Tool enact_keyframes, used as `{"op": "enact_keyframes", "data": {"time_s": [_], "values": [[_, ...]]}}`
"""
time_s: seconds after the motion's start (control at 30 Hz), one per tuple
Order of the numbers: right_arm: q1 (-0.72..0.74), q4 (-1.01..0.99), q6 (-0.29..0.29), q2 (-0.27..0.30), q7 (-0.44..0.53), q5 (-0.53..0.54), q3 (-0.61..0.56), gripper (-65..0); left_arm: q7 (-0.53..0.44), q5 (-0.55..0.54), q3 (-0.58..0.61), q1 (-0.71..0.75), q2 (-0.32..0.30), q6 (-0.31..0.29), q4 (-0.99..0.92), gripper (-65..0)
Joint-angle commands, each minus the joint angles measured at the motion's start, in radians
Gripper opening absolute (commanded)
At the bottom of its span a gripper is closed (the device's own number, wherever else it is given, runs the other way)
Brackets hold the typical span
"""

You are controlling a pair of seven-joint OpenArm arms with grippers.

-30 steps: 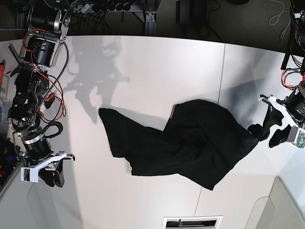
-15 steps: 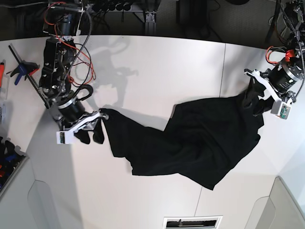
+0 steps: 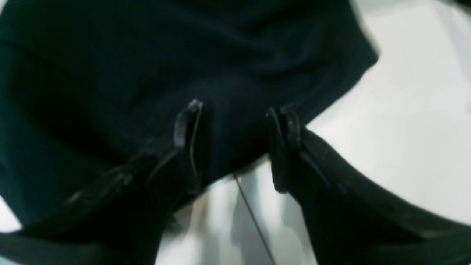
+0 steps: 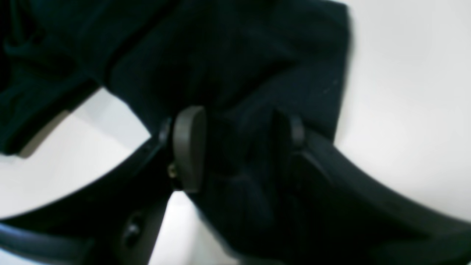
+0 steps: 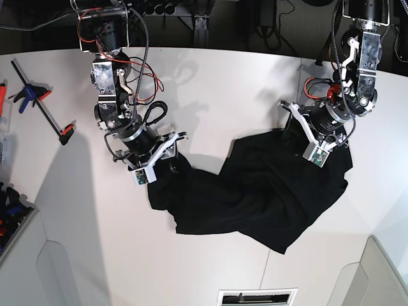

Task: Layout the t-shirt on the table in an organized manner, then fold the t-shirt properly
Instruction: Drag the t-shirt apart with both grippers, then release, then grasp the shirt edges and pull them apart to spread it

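Overhead base view; two close wrist views

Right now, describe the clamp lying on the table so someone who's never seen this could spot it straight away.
Start at the wide white table with the black t-shirt crumpled mid-table. Go to the table's left edge beyond the right gripper. There lies the bar clamp: a thin dark bar with blue and red ends, the only slender tool lying on the white top.

Lab bench: clamp [image 5: 29, 89], loose wiring [image 5: 137, 64]

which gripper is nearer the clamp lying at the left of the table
Right. The right gripper is over the t-shirt's left end, a short way from the clamp; the left gripper is across the table, over the shirt's other end.
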Motion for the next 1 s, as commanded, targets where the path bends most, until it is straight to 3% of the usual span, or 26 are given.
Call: {"op": "enact_keyframes", "data": {"time_s": [0.0, 0.07, 0.1, 0.17, 0.2, 0.23, 0.43, 0.53, 0.73, 0.83, 0.87, 0.9, 0.97], "values": [[0.020, 0.008, 0.004, 0.000, 0.011, 0.000, -0.002, -36.2, -0.020, -0.010, 0.003, -0.020, -0.003, 0.022, 0.000, -37.4], [0.027, 0.008, 0.003, 0.001, 0.020, 0.000, -0.002, -37.2, -0.034, -0.001, 0.008, -0.019, 0.001, 0.037, -0.010, -50.0], [0.034, 0.008, 0.004, 0.004, 0.024, -0.007, -0.002, -40.7, -0.038, 0.003, 0.008, -0.018, 0.001, 0.037, -0.010, -57.4], [0.053, 0.010, 0.005, 0.014, 0.039, -0.026, -0.002, -54.3, -0.046, 0.021, 0.007, -0.019, -0.004, 0.038, -0.010, -65.0], [0.066, 0.010, 0.004, 0.017, 0.042, -0.029, -0.001, -63.0, -0.055, 0.030, 0.007, -0.018, -0.013, 0.038, -0.010, -65.0], [0.079, 0.011, 0.004, 0.019, 0.042, -0.029, 0.002, -65.0, -0.061, 0.031, 0.007, -0.018, -0.028, 0.039, -0.009, -65.0], [0.163, 0.044, 0.006, 0.028, 0.041, -0.028, 0.095, -65.0, -0.060, 0.031, 0.002, -0.018, -0.158, 0.117, 0.039, -65.0], [0.187, 0.084, 0.029, 0.065, 0.041, 0.021, 0.166, -65.0, -0.060, 0.031, -0.027, -0.018, -0.208, 0.131, 0.097, -65.0], [0.204, 0.132, 0.027, 0.151, 0.038, 0.064, 0.275, -65.0, -0.052, 0.026, -0.150, -0.018, -0.270, 0.131, 0.144, -65.0], [0.201, 0.131, -0.008, 0.184, 0.036, 0.125, 0.330, -65.0, -0.038, -0.014, -0.202, -0.018, -0.270, 0.130, 0.144, -65.0], [0.201, 0.131, -0.006, 0.189, 0.033, 0.153, 0.348, -59.3, -0.033, -0.043, -0.206, -0.018, -0.270, 0.122, 0.144, -65.0], [0.201, 0.131, -0.006, 0.189, 0.021, 0.183, 0.360, -49.0, -0.031, -0.075, -0.206, -0.018, -0.270, 0.101, 0.144, -65.0], [0.200, 0.131, -0.003, 0.188, -0.017, 0.240, 0.367, -33.9, -0.016, -0.159, -0.204, -0.018, -0.259, 0.028, 0.144, -65.0]]}}
